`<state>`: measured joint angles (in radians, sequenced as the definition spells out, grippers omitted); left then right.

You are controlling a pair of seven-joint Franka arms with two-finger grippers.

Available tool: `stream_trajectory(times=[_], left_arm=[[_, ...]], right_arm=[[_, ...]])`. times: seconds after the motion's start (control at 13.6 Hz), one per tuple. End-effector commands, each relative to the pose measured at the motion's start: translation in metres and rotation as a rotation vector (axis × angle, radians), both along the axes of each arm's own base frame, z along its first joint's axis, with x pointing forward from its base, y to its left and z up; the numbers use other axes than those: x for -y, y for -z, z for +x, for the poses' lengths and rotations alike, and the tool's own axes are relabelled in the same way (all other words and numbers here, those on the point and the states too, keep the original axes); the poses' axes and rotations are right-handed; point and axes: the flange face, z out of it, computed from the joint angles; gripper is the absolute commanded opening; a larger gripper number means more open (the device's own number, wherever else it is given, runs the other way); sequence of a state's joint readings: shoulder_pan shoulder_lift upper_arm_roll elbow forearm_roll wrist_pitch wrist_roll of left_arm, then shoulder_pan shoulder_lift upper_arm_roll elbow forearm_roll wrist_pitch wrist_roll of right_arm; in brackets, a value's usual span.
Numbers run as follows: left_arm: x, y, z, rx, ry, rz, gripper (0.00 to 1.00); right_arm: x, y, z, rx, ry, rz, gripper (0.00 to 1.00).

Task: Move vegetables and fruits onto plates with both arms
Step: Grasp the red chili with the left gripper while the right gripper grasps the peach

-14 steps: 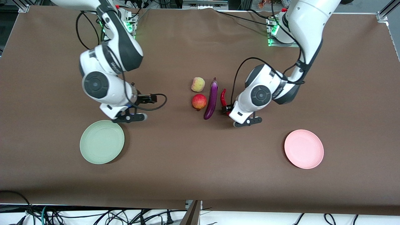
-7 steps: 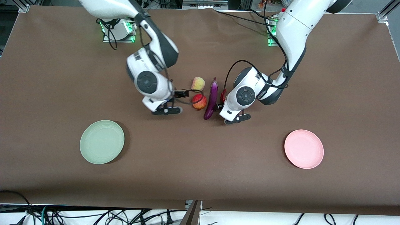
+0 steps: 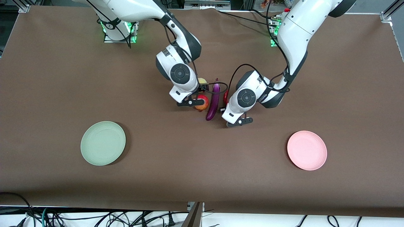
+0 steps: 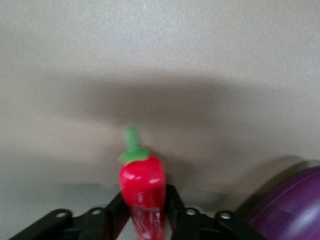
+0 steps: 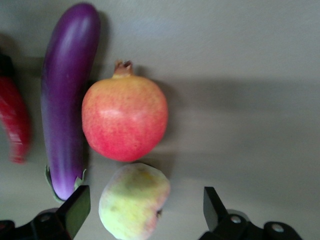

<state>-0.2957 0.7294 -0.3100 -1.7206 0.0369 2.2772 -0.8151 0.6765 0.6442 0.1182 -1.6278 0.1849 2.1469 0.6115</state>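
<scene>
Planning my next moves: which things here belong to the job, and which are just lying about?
Job: eggplant, chili, peach, pomegranate, green plate, pink plate, left tool closed on chili, right tool open above peach.
Lying about: brown table cover, loose cables.

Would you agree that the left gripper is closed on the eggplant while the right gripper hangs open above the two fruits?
Not quite: the left gripper is closed on the red chili pepper, as the left wrist view shows; the eggplant lies untouched beside it. The rest holds: the right gripper hangs open above the peach and pomegranate.
</scene>
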Motion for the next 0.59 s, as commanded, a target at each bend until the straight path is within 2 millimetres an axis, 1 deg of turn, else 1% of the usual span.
stream_trajectory(times=[0.0,0.07,0.15,0.22,0.29,0.44,0.52], left_arm=[[-0.008,-0.001,0.009,0.016,0.016,0.002,0.00],[-0.013,-0.007,0.014,0.018,0.008,0.005,0.00],[-0.019,-0.021,0.020,0.030,0.005,0.007,0.00],[-0.031,-0.040,0.033,0.046,0.015,0.003,0.00],[-0.043,-0.058,0.046,0.035,0.051,0.010,0.00],[-0.073,-0.101,0.079,-0.001,0.129,0.017,0.00],[-0.095,-0.113,0.096,0.008,0.152,0.015,0.00]], right_arm=[[-0.009,0.008,-0.010,0.001,0.030,0.007,1.00],[-0.012,0.011,-0.014,-0.003,0.023,0.003,1.00],[-0.011,0.013,-0.016,-0.007,0.021,-0.001,1.00],[-0.010,0.017,-0.018,-0.013,0.020,-0.007,1.00],[-0.009,0.019,-0.021,-0.023,0.014,-0.016,1.00],[-0.006,0.027,-0.026,-0.038,0.011,-0.031,1.00],[-0.005,0.029,-0.027,-0.042,0.009,-0.034,1.00]])
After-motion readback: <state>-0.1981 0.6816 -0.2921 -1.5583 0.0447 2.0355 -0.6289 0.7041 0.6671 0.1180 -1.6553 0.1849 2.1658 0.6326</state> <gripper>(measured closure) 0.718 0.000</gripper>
